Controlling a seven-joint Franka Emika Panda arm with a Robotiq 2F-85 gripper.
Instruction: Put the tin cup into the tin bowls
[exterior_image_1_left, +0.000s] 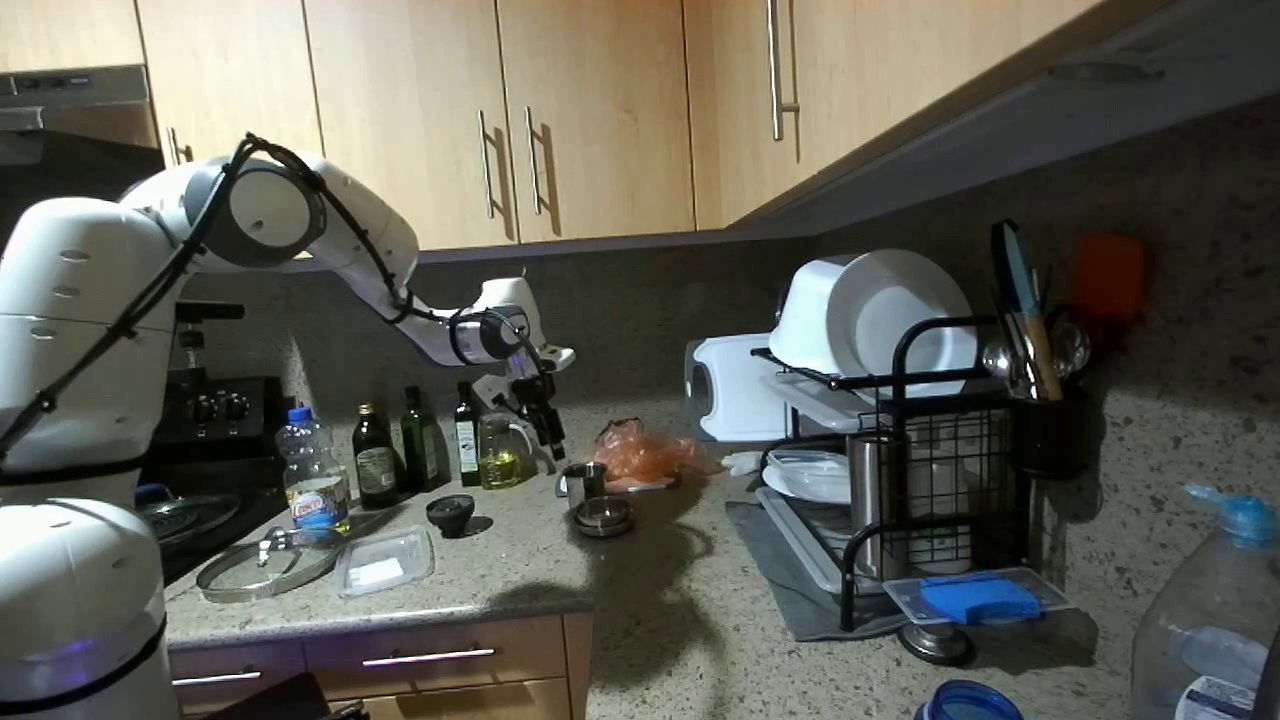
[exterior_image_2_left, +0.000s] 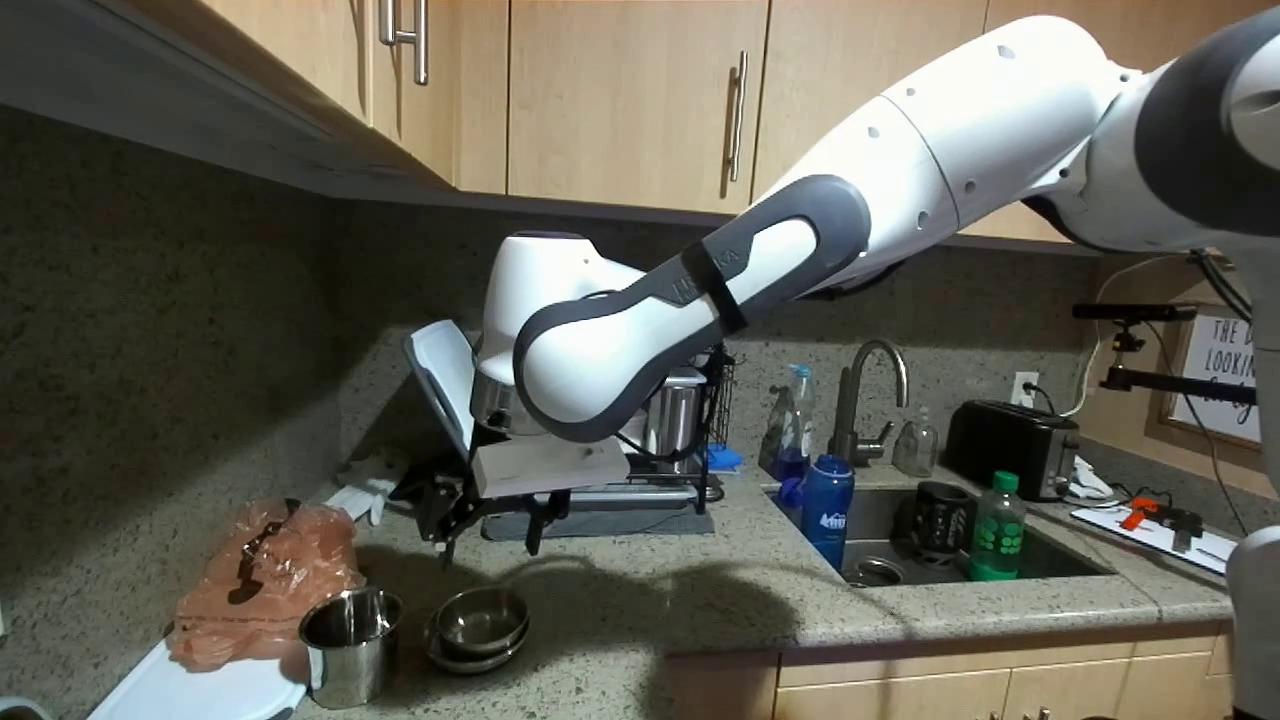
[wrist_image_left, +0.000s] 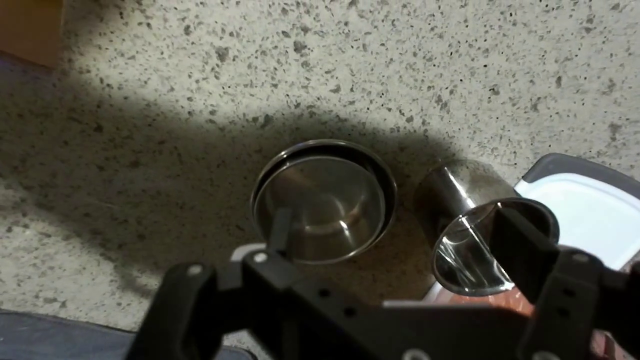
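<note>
Hand (exterior_image_2_left: 490, 548): hangs above the table (wrist_image_left: 325, 60), fingers (wrist_image_left: 281, 232) spread well apart with a bare gap between; height hard to judge.
Tin cup (exterior_image_1_left: 587, 485): upright on the table, just beside the tin bowls (wrist_image_left: 330, 195), nearer the wall edge. In an exterior view the bowls hide part of its foot; in the wrist view a finger crosses its mouth and its flank sinks into shadow.
Tin bowls: low stack, back from the table's inner corner. Smaller bowl seated in a wider one; full count uncertain. Other finger overlaps the stack in the wrist view.
Orange bag (exterior_image_2_left: 265, 590): crumpled over a white board (exterior_image_2_left: 215, 690) along the wall edge. Contents and a dark patch cannot be made out; board cut off at the bottom of an exterior view. Cannot tell whether cup touches board.
Front edge: glass lid (exterior_image_1_left: 265, 567) and clear tray (exterior_image_1_left: 395, 547) near it; black bowl (exterior_image_1_left: 451, 514) farther in.
Wall edge: bottles (exterior_image_1_left: 376, 465); labels too small to read.
Dish rack (exterior_image_1_left: 898, 385): in an exterior view the arm (exterior_image_2_left: 580, 365) hides much of it.
Jug (exterior_image_1_left: 1190, 620): sliced by the right border of an exterior view.
</note>
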